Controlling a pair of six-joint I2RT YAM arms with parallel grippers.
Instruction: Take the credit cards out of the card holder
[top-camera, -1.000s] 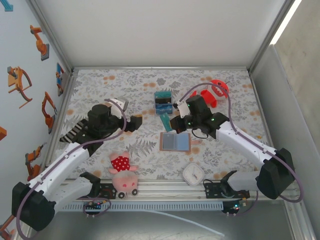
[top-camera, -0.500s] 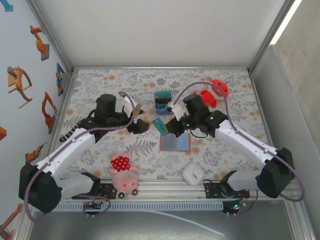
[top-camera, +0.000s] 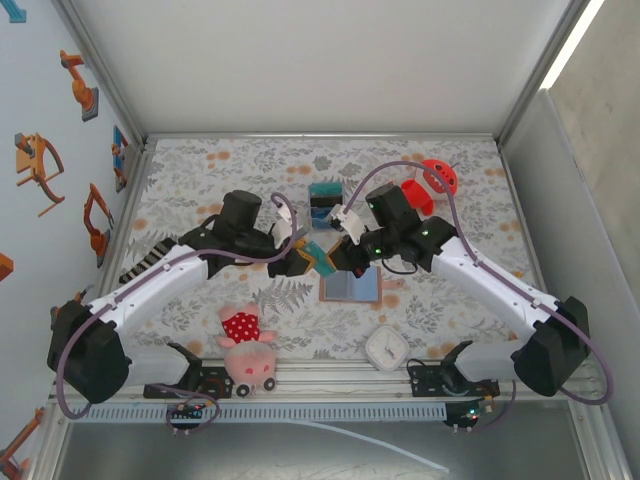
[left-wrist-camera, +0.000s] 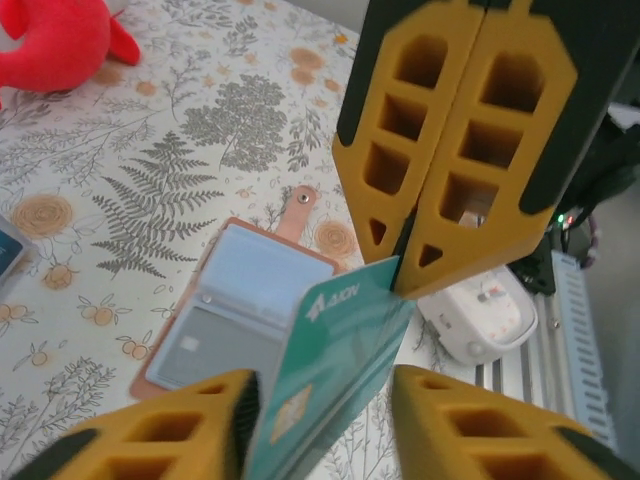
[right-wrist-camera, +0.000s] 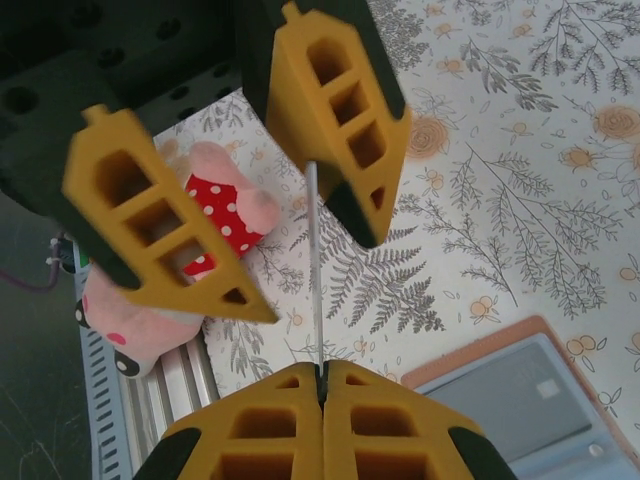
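The card holder (top-camera: 350, 287) lies open on the floral mat, tan rim and blue-grey lining up; it shows too in the left wrist view (left-wrist-camera: 240, 310) and the right wrist view (right-wrist-camera: 540, 400). A teal credit card (top-camera: 318, 257) hangs in the air left of it. My right gripper (top-camera: 340, 255) is shut on one corner of that card (left-wrist-camera: 340, 370), its tip (right-wrist-camera: 322, 372) pinching the card's edge (right-wrist-camera: 315, 260). My left gripper (top-camera: 300, 258) straddles the card's other end (left-wrist-camera: 320, 390). One finger (right-wrist-camera: 340, 130) touches the card, and a gap remains at the other finger (right-wrist-camera: 170, 230).
A white clock (top-camera: 385, 348) sits near the front rail, right of a pink pig plush (top-camera: 243, 345). A teal-black-blue striped box (top-camera: 325, 200) stands behind the grippers, and a red plush (top-camera: 430, 180) lies at the back right. Walls enclose the mat on three sides.
My left arm has swung right to the card and its jaws have narrowed around it. My right gripper has carried the card a little left and up from the holder.
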